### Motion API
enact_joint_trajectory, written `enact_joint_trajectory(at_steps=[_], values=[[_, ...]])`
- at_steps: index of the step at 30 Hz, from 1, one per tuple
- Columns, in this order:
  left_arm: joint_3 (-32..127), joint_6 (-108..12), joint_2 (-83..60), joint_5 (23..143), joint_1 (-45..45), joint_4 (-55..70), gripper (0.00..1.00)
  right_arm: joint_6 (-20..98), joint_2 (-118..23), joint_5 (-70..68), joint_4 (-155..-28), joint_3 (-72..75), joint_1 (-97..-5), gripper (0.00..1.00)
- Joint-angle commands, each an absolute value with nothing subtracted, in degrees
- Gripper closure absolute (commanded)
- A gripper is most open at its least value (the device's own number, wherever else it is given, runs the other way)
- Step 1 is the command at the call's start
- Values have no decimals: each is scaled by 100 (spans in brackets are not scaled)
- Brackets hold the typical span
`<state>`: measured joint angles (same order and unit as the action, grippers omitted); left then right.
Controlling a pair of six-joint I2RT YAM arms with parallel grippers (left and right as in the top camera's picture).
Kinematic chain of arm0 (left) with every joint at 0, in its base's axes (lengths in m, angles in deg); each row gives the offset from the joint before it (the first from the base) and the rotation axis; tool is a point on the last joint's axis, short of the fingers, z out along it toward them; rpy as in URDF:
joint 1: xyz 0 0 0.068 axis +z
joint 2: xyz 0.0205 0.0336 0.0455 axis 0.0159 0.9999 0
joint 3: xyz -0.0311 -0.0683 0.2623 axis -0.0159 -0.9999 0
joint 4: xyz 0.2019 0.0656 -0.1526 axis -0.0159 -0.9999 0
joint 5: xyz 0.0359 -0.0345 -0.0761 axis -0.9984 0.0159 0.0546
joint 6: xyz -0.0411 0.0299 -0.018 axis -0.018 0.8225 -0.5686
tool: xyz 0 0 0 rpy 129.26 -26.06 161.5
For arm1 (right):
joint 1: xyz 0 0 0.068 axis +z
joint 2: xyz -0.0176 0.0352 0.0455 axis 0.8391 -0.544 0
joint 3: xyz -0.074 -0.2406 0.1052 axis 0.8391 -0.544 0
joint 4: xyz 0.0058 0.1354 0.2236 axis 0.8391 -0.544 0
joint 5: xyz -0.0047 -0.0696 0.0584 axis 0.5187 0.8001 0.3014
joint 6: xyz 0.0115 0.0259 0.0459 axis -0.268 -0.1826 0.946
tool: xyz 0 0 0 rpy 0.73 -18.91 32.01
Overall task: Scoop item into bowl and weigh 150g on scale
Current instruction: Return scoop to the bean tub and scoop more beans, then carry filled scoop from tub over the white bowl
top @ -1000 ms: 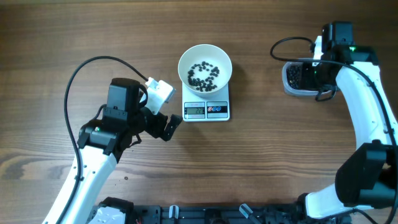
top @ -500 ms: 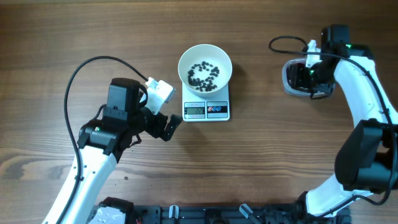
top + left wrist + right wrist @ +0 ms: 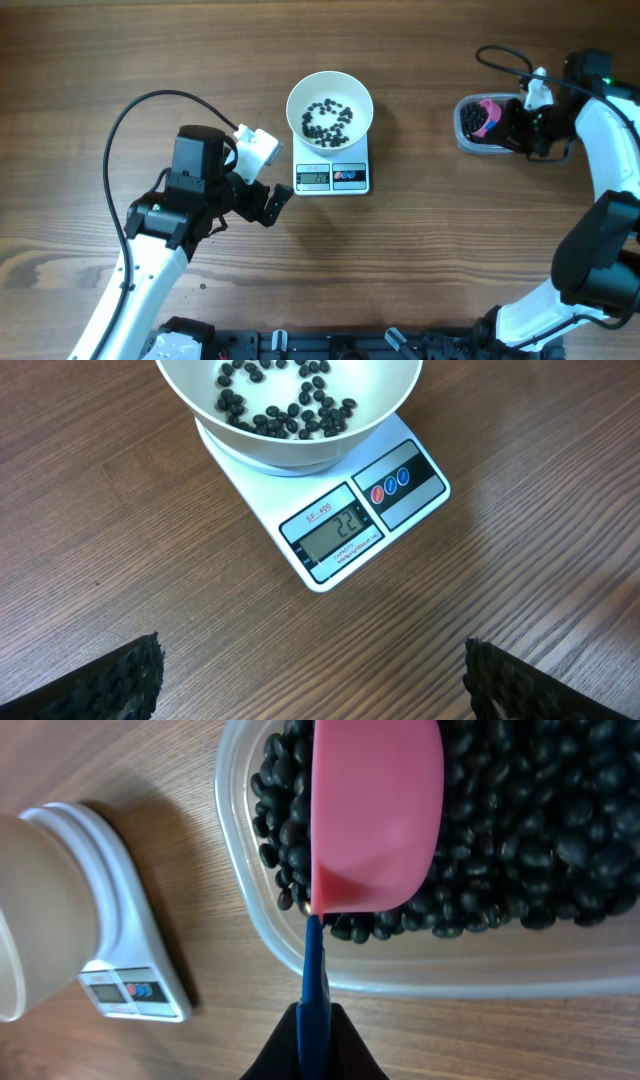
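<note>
The white bowl (image 3: 330,108) stands on the white scale (image 3: 332,177) at the table's middle, with a thin layer of black beans (image 3: 285,405) in it. At the far right a clear tub (image 3: 478,127) is full of black beans (image 3: 540,830). My right gripper (image 3: 316,1020) is shut on the blue handle of a scoop (image 3: 375,815) whose pink cup, underside up, lies over the beans in the tub. My left gripper (image 3: 310,685) stands open over bare wood in front of the scale, nothing between its fingers.
The scale's display (image 3: 335,532) faces the left wrist camera and shows digits. A black cable (image 3: 140,110) loops over the table left of the left arm. Another cable (image 3: 505,55) arcs behind the tub.
The right arm has swung to the right and the pink scoop now shows over the tub, where the arm covered it before. The left arm, bowl and scale have not moved.
</note>
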<state>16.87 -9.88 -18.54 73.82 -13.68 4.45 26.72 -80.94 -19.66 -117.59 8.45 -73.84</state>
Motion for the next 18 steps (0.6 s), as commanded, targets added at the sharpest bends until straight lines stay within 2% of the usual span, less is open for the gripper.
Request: enact_joint_trajectory(at_steps=[1, 10, 18], values=[[1630, -981, -1821, 7476, -1387, 460, 0, 2521, -7979, -2491, -11855, 766, -7653, 96], [1630, -981, -1821, 7476, -1387, 460, 1, 2014, -7976, -3103, -12109, 766, -8374, 96], [1630, -979, -1821, 7476, -1387, 460, 0, 1727, -7856, -3658, -12118, 843, -8486, 96]])
